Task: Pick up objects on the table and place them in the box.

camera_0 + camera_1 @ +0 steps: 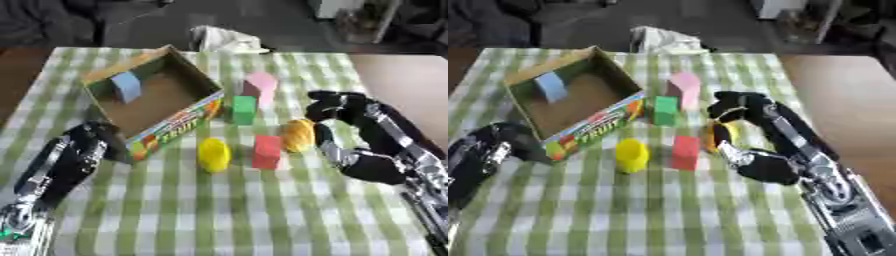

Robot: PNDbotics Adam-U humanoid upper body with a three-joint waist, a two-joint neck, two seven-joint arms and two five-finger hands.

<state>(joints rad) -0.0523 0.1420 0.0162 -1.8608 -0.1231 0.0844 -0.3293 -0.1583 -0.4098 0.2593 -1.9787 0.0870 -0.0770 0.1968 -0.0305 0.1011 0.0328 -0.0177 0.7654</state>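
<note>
A cardboard box (179, 116) with a colourful printed front stands open at the table's left, and a blue block (127, 86) stands inside it. To its right are a pink block (261, 83), a green block (243, 110), a yellow cylinder (213, 155) and a red block (267, 152). My right hand (360, 131) comes in from the right. Its fingers curl beside an orange rounded object (298, 135) and its thumb is at the object's right side. My left hand (84, 149) rests open at the box's near left corner.
A green and white checked cloth (227, 210) covers the table. A crumpled white thing (223, 39) lies at the far edge behind the box. The cloth's right edge runs close behind my right arm.
</note>
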